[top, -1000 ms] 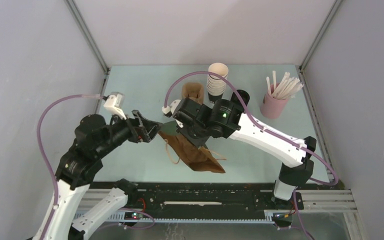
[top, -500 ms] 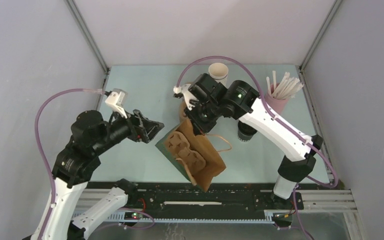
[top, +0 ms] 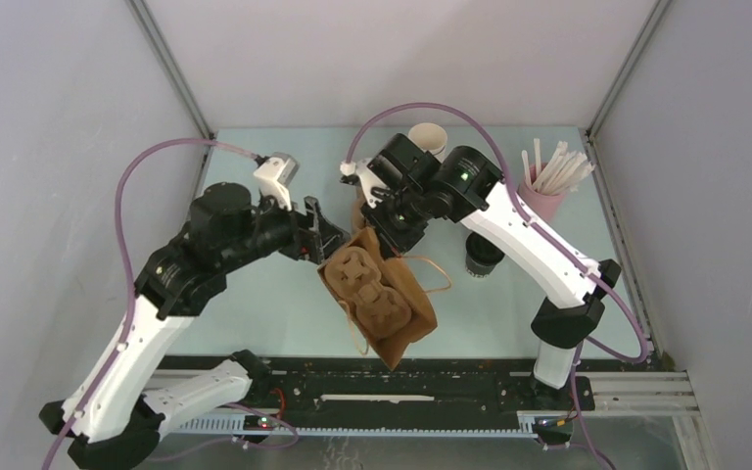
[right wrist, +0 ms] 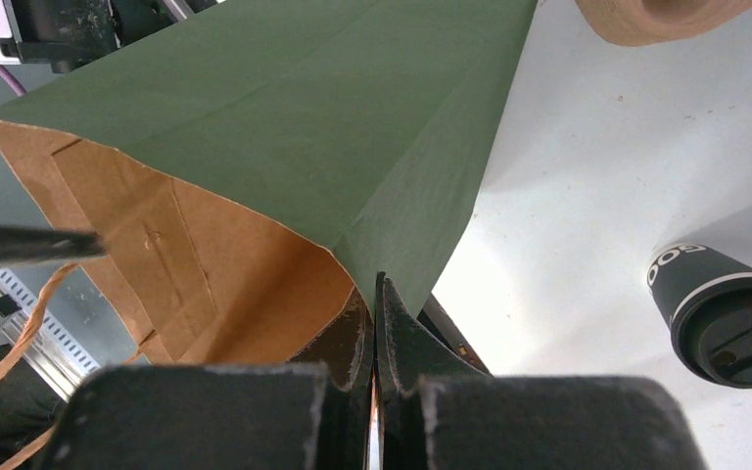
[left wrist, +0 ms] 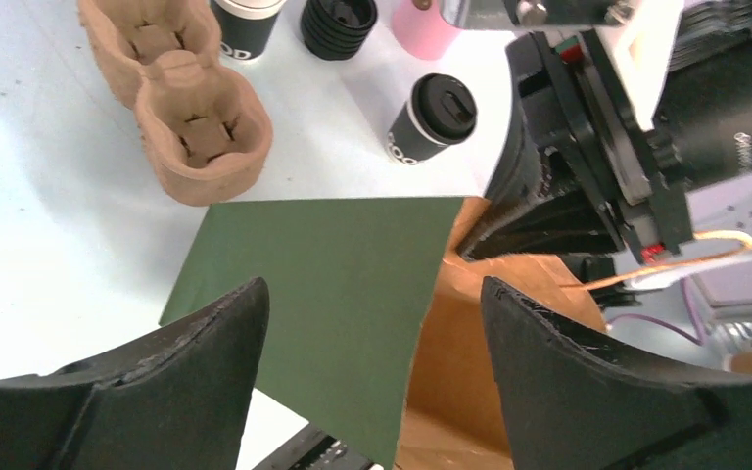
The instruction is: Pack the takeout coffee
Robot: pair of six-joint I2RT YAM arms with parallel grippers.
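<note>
**Top external view.** The takeout coffee (top: 482, 257) stands upright on the bench (top: 255, 304) with its lid on. It is partly covered by the right arm (top: 529, 245). It sits just right of the green bag (top: 406, 308) and outside it. The bag stands mouth up. Brown moulded shapes in the mouth may be a cup carrier, but this view does not settle it. The right gripper (top: 390, 235) is at the bag's far rim, and the coffee lies near it on the right. The left gripper (top: 323, 233) is at the bag's far-left corner, so the bag lies between it and the coffee.

**Left wrist view.** The left gripper's fingers (left wrist: 206, 362) are spread wide. The bag's green panel lies between them and nothing is clamped. The coffee stands beyond the bag's top edge, apart from it. A moulded carrier (left wrist: 181, 108) rests on the bench to the left of the coffee.

**Right wrist view.** The right gripper's fingers (right wrist: 352, 338) are pressed together and pinch the bag's rim at a fold. The coffee stands at lower right on the bench, lid up. It is clear of both the bag and the gripper.
</note>
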